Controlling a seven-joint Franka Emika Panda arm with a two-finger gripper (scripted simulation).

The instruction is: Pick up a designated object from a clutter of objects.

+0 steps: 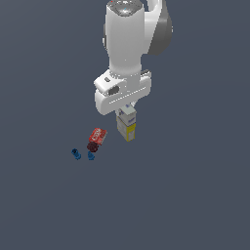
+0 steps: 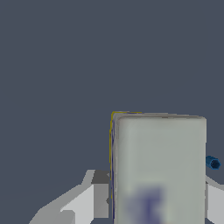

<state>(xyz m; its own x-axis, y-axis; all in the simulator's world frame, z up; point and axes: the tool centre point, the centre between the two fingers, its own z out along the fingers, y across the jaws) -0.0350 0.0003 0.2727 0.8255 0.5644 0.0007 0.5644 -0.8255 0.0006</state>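
The designated carton (image 1: 127, 128), white-grey on top with a yellow lower part, stands upright directly under my gripper (image 1: 126, 113). In the wrist view its white top with a blurred purple mark (image 2: 159, 170) fills the space between my fingers (image 2: 94, 199), which press against its two sides. The gripper (image 2: 157, 197) is shut on the carton. I cannot tell whether the carton rests on the floor or is raised. The rest of the clutter lies toward the exterior view's left: a red can (image 1: 97, 135), a dark maroon round item (image 1: 92, 146) and two tiny blue pieces (image 1: 76, 154).
The second blue piece (image 1: 91, 156) sits just below the maroon item. One blue piece (image 2: 213, 163) shows beside the carton in the wrist view. The floor (image 1: 195, 195) is a plain dark grey surface.
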